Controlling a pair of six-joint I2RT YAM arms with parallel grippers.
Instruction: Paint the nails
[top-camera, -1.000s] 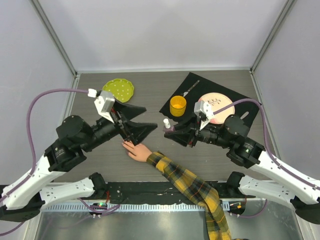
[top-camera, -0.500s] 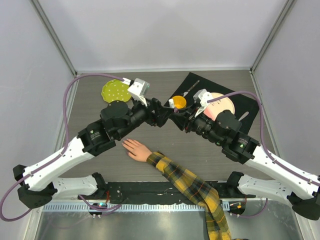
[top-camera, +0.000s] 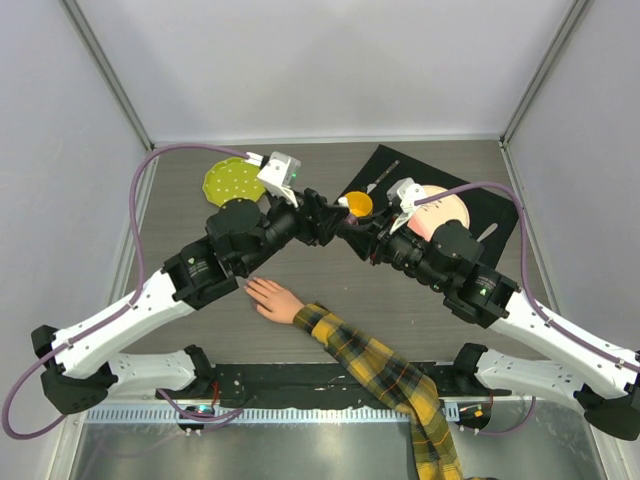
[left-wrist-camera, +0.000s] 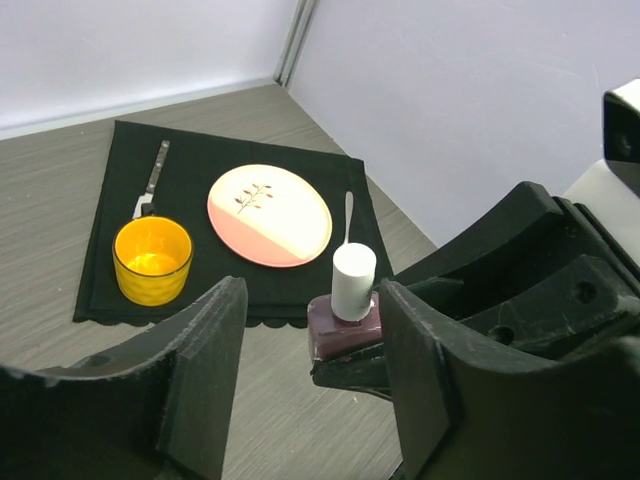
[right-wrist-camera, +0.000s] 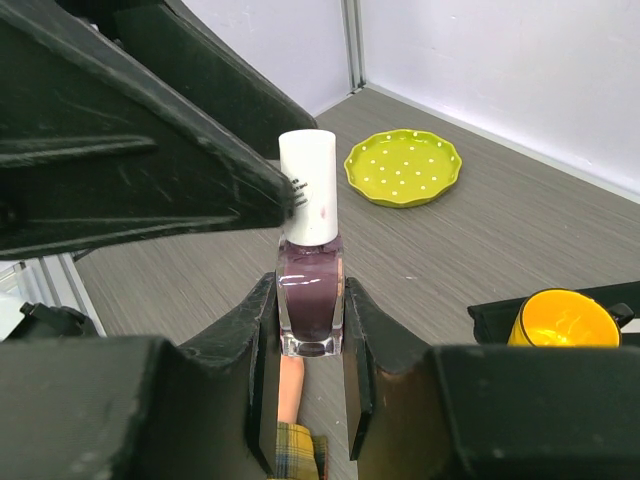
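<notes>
My right jaws (right-wrist-camera: 308, 322) are clamped on the square glass body of the polish bottle (right-wrist-camera: 309, 300), one pad flat on each side, holding it upright above the worktop (top-camera: 310, 165). My left jaws (left-wrist-camera: 310, 350) stand apart, one finger on either side of the bottle's white cap (left-wrist-camera: 353, 280). From the left wrist I see a gap only on the left side of the cap. From the right wrist one left fingertip looks close enough to touch it, so I judge the cap is not yet pinched.

The cap's long axis runs straight up from the bottle. My left jaws reach it from the side, across that axis. That suits the next step as I read it: close on the cap and twist it off while my right jaws keep the glass from turning.

The mannequin hand (top-camera: 270, 298) lies flat on the worktop, lower than the bottle and toward the near edge on my left side. Its plaid sleeve (top-camera: 380, 375) trails back to the near edge. The nails (top-camera: 251, 288) are at its fingertips, which point toward the far left; they are too small to make out from above. My left arm is the nearer one to them.

Beyond the bottle sit a yellow cup (left-wrist-camera: 152, 260) and a pink plate (left-wrist-camera: 268, 214) on a black mat (left-wrist-camera: 110, 200), and a green dish (right-wrist-camera: 403, 167).
</notes>
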